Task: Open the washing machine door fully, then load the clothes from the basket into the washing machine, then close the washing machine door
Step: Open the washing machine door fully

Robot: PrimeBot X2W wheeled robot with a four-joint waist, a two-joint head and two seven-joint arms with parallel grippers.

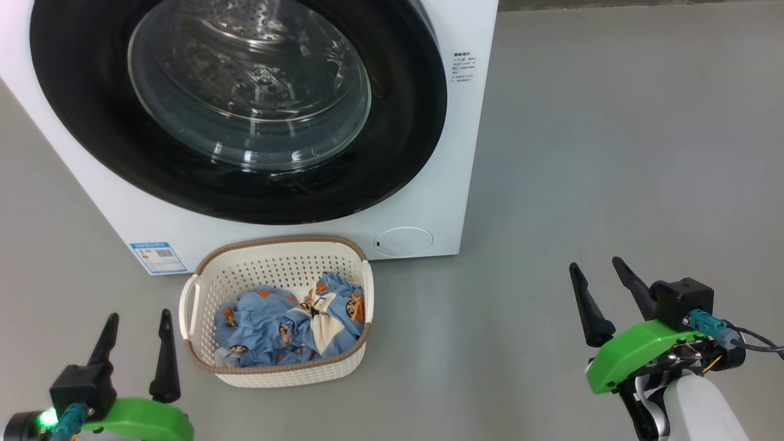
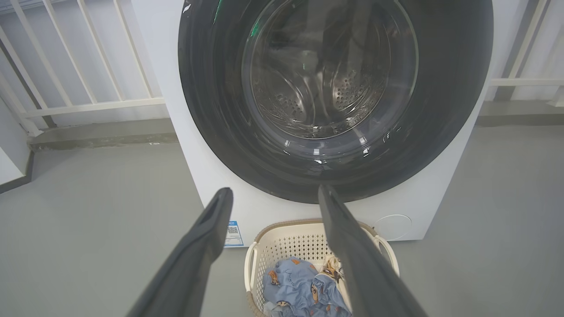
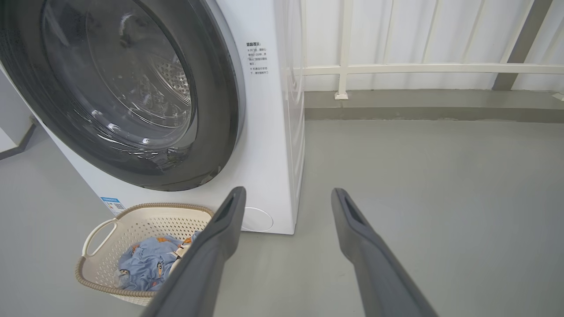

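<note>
A: Well, the washing machine door (image 1: 398, 141)?
B: Shut, ahead and above both arms; the left gripper (image 1: 139, 314) is nearer its middle, the right gripper (image 1: 594, 263) well off right. Both spread, empty.
A: And the clothes (image 1: 282, 331)?
B: In the basket (image 1: 275, 240), just before the washing machine (image 1: 453, 184).

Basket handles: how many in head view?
2. Left handle on the basket's left end, right handle on its right end. Neither looks hidden.
</note>
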